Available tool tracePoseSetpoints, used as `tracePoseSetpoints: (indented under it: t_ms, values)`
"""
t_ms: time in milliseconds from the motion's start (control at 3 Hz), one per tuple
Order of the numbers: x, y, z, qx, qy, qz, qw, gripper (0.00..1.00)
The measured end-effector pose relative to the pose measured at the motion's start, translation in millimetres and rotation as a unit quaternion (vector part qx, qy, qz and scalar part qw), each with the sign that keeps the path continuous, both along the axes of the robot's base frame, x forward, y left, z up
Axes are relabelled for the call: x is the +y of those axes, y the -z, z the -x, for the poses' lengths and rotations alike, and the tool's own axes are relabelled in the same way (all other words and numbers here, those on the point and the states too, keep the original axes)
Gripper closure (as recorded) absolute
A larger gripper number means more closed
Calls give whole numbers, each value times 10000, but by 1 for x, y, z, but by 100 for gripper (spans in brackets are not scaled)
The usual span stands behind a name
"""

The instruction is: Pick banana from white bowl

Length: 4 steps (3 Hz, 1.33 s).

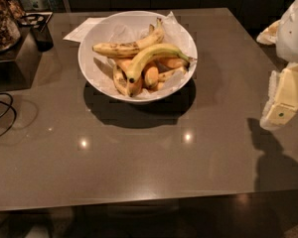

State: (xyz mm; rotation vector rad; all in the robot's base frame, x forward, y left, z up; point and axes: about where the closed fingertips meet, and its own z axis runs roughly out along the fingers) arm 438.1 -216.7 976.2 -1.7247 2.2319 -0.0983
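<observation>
ON THE TABLETOP: the pincer (280, 105) hangs at the 3 o'clock edge of my view, above the right side of the tabletop (139, 157) and well apart from the white bowl (85, 43), which sits toward 12 o'clock. The pincer is wide open.

The banana (156, 50) lies on top of the heap in the bowl, arching from its black tip at about 7 o'clock up over the centre to its greenish stem near the rim at 3 o'clock. The speckled banana (124, 47) lies just beside it toward 11 o'clock. The short orange bananas (149, 76) are tucked under its arch, on the crumpled paper lining (114, 33).

As I read it, nothing is grasped and the reach has not begun. To do it well, I would bring the pincer in from 3 o'clock, high enough to clear the rim, and come down on the crown of the arch. There the fruit stands highest and freest of its neighbours. I would set the jaws across the banana's width, not along it, and close gently so the skin does not bruise.

The risks I see are pinching the speckled fruit along with it, catching the paper, or nudging the bowl across the glossy surface. A straight lift before any sideways move should keep the stem end from dragging on the rim.
</observation>
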Motion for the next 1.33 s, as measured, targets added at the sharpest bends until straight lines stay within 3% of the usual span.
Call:
tracePoseSetpoints:
  t_ms: [667,1000,1333]
  values:
    - [7,-7,-4,-107,-110,-14,9999,0]
    - [26,-15,-19,73,-282,-79,9995,0]
    - [59,-24,-42,231,-686,-63,9974,0]
